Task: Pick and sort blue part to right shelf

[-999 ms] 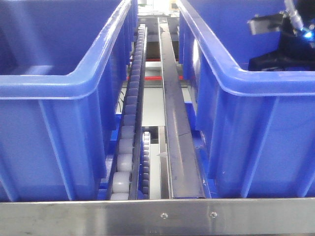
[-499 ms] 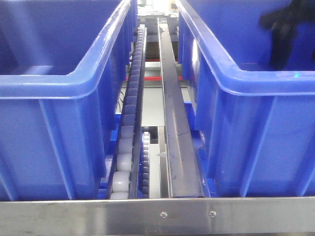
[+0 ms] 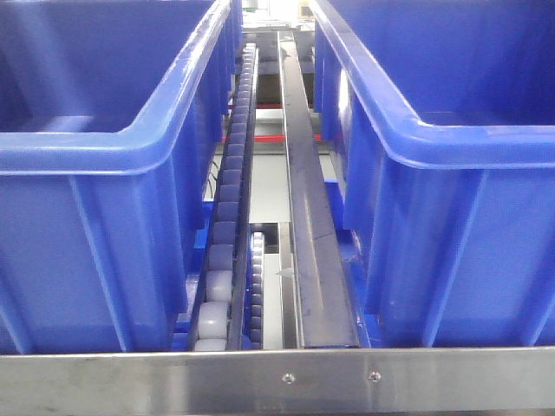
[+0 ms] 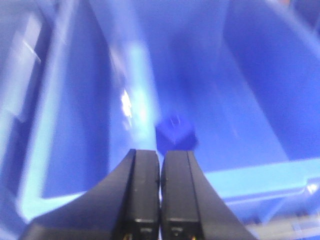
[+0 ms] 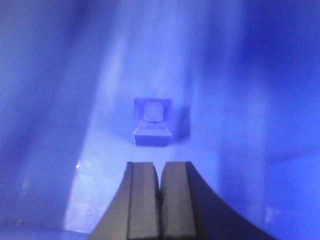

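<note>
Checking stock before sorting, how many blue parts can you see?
2. One blue part lies on a bin floor ahead of the left tool; another ahead of the right tool. More may be hidden.

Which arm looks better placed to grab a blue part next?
Probably the right. Its gripper is shut and empty, hanging over a blue part that stands clear in its bin. The left gripper is shut too, but its view is blurred and its part sits partly behind the fingers.

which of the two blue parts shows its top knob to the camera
The blue part under the right gripper: seen from above, its rounded knob faces the camera. The other blue part, beyond the left gripper, is blurred and shows no knob.
</note>
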You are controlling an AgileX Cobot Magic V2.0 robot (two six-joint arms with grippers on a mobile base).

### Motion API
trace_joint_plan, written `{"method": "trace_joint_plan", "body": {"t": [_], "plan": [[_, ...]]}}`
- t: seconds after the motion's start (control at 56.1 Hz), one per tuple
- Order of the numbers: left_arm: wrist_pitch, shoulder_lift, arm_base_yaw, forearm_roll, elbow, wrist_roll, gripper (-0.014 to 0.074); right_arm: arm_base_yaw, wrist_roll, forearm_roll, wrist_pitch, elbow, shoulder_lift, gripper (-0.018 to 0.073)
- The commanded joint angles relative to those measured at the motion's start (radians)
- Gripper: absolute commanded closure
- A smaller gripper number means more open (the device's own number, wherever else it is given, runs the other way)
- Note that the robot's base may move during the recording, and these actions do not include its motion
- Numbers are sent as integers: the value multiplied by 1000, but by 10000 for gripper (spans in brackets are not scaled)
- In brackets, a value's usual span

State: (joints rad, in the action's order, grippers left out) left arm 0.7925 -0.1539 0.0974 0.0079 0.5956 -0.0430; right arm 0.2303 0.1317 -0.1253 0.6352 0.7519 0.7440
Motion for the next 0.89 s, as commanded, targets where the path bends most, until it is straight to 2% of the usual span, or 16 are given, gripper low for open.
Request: {"method": "trace_joint_plan", "body": {"t": [0.0, 0.196, 0.321, 0.499, 0.874], "plan": [[-72, 5, -1, 3, 25, 2, 472, -3, -9, -19, -101, -49, -158, 515], [-72, 6, -1, 3, 25, 2, 472, -3, -9, -28, -152, -193, -484, 515], [-72, 6, -1, 3, 25, 2, 472, -3, -9, -44, -206, -249, -601, 515], [-57, 6, -1, 3, 25, 2, 472, -3, -9, -44, -253, -256, -625, 515], [-57, 6, -1, 3, 25, 2, 472, -3, -9, -44, -240, -256, -625, 515]]}}
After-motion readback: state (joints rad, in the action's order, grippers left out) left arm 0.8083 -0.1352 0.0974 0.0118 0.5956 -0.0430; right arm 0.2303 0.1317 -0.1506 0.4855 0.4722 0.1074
